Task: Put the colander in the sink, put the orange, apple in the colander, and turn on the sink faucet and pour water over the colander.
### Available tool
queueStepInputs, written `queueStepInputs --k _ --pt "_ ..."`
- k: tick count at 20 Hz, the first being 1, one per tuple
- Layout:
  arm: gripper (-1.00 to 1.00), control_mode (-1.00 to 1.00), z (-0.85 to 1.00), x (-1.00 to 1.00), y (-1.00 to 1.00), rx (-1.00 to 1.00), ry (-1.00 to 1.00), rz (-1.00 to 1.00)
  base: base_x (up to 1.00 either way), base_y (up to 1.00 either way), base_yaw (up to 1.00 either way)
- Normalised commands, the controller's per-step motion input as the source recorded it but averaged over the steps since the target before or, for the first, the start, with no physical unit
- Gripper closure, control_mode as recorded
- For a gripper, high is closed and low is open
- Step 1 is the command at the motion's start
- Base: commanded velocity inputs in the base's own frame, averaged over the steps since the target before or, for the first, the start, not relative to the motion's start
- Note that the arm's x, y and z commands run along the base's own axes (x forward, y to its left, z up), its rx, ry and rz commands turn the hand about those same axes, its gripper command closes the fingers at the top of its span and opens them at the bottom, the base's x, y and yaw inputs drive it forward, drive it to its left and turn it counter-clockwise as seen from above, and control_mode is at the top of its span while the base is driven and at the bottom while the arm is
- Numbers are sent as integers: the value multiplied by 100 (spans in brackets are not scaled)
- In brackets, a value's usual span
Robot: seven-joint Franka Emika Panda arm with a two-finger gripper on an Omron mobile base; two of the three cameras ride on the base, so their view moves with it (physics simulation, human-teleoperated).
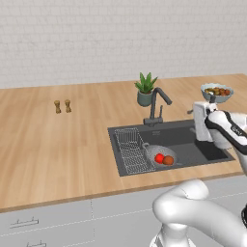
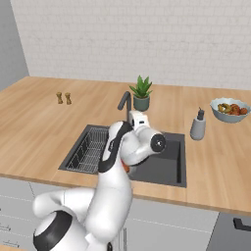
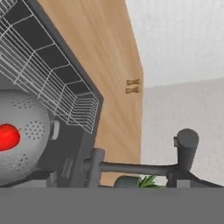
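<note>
We see the colander [image 1: 159, 155] resting on the floor of the sink [image 1: 193, 140], in the left half of the basin, just beside the wire rack [image 1: 131, 150] that fills the basin's left end. The apple [image 1: 159, 158] and the orange [image 1: 168, 160] lie inside the colander, touching or nearly touching each other, the apple on the side toward the rack. In the hand view we see the perforated colander [image 3: 22, 131] with the apple [image 3: 8, 136] in it, the wire rack [image 3: 48, 74] beside it, and the sink faucet [image 3: 140, 167] running across the lower part of the picture.

The sink faucet [image 1: 157, 103] stands at the back edge of the sink, near its middle, with its gooseneck spout reaching over the basin. We cannot tell whether water is running.

The arm reaches over the right half of the sink. The claw's fingertips are not clearly visible in any picture; we take the claw as fully spread, with nothing held.

On the counter, a potted plant [image 1: 145, 89] stands just behind the faucet. A fruit bowl [image 1: 216, 91] sits toward the right back corner, a soap dispenser [image 2: 198, 127] stands to the right of the sink, and two small shakers [image 1: 62, 106] stand close together to the left.
</note>
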Motion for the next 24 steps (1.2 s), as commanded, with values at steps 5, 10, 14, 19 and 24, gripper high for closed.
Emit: queueStepInputs --k 5,10,14,19,24 --pt "-100 -100 34 1 -18 64 46 -24 0 0 0" --pt "-100 -100 17 4 -37 75 36 -12 0 0 0" --pt "-100 -100 0 26 -9 71 13 -10 0 0 0" --pt "-100 -100 -2 59 12 56 10 -5 0 0 0" --pt "-100 -100 -21 49 12 26 19 0 0 0 0"
